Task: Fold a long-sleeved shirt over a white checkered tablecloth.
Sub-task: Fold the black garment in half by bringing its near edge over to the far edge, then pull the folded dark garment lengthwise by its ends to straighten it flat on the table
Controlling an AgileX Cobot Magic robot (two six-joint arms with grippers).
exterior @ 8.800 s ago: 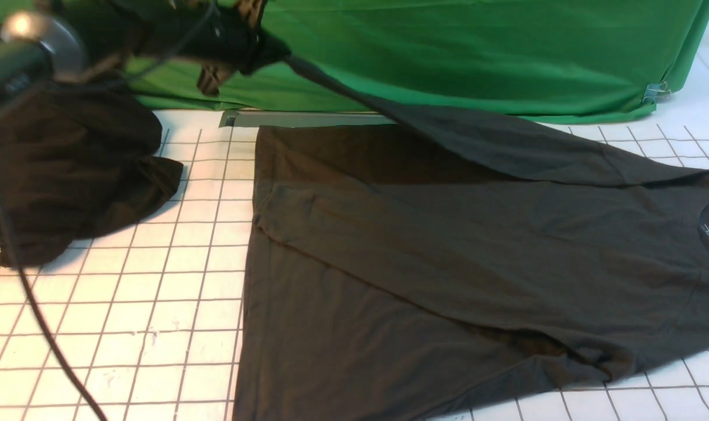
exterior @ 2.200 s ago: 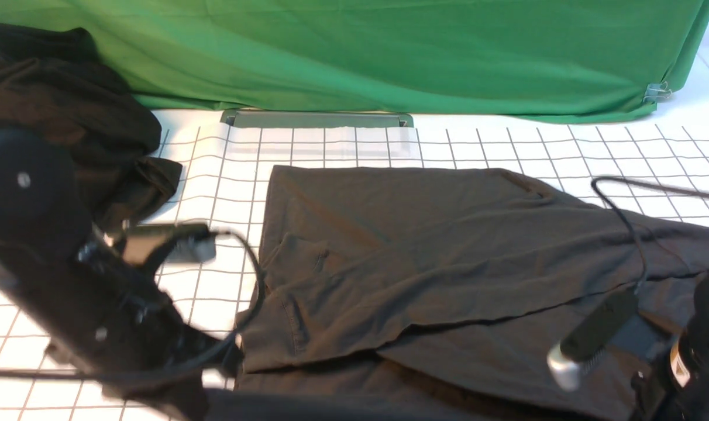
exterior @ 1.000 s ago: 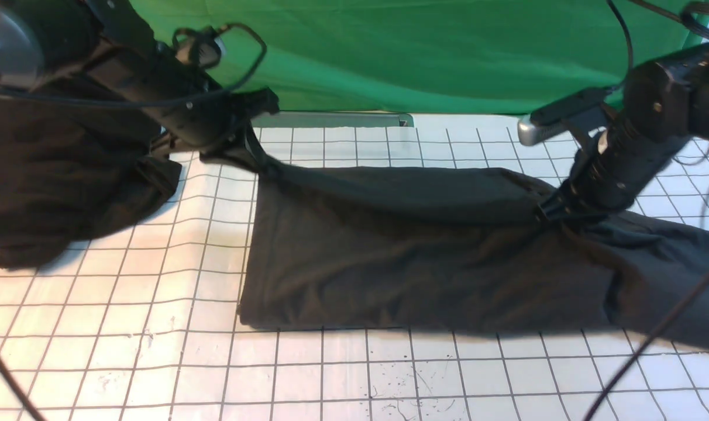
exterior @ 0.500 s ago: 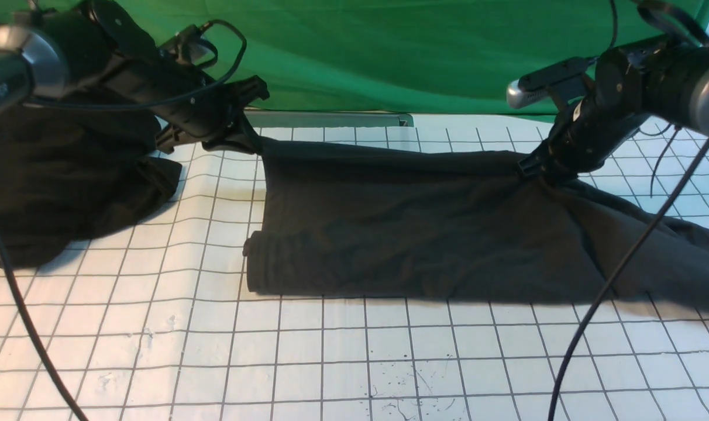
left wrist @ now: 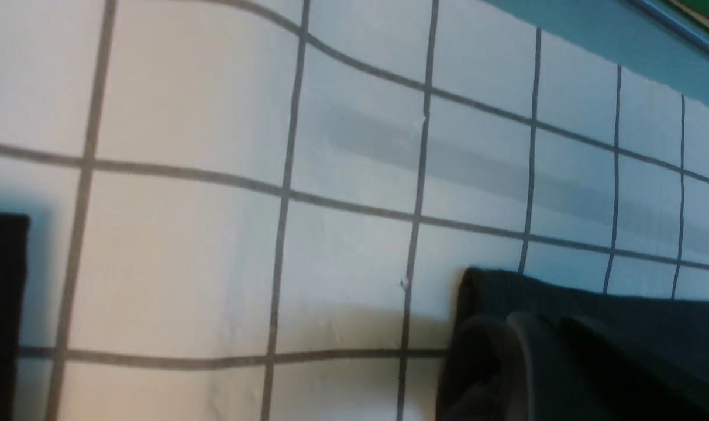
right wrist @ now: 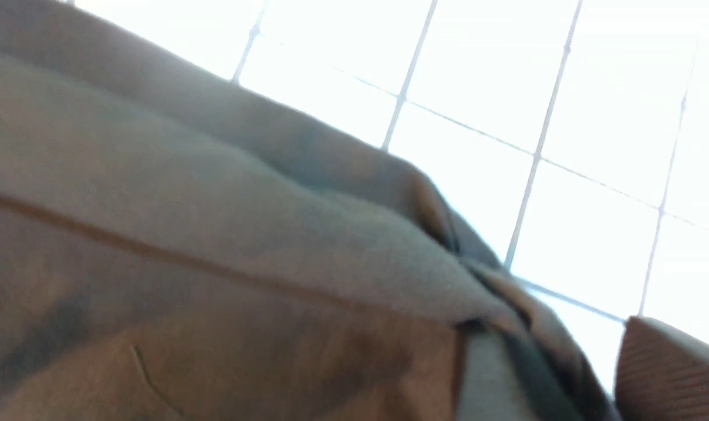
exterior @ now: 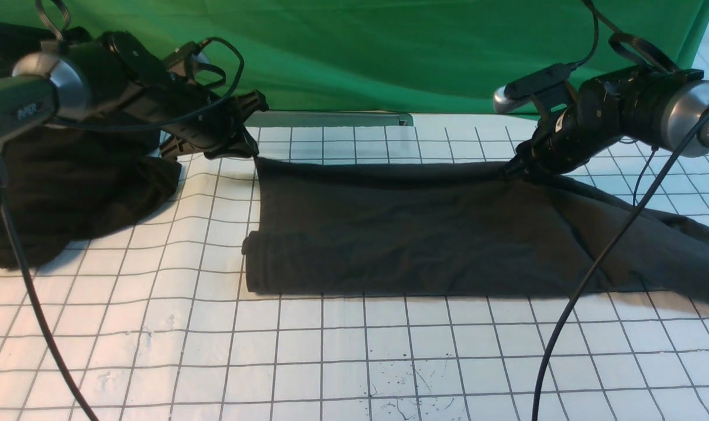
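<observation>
Two tools, one shirt, one counter

White checkered tablecloth (exterior: 354, 362): covers the counter; its nearest rows of squares lie bare.

Long-sleeved shirt (exterior: 413, 234): charcoal, lying as a flat folded band across the tablecloth's middle, with the folded edge nearest and the right end trailing toward the tablecloth's right side.

Left tool (exterior: 248, 149): clenched on the shirt's far left corner, low over the tablecloth.

Right tool (exterior: 513, 168): half open at the shirt's far edge, over the tablecloth's right half.

Deeper-black garment (exterior: 79, 187): heaped on the tablecloth's left side.

Green cloth (exterior: 389, 52): hanging just beyond the tablecloth's far edge
</observation>
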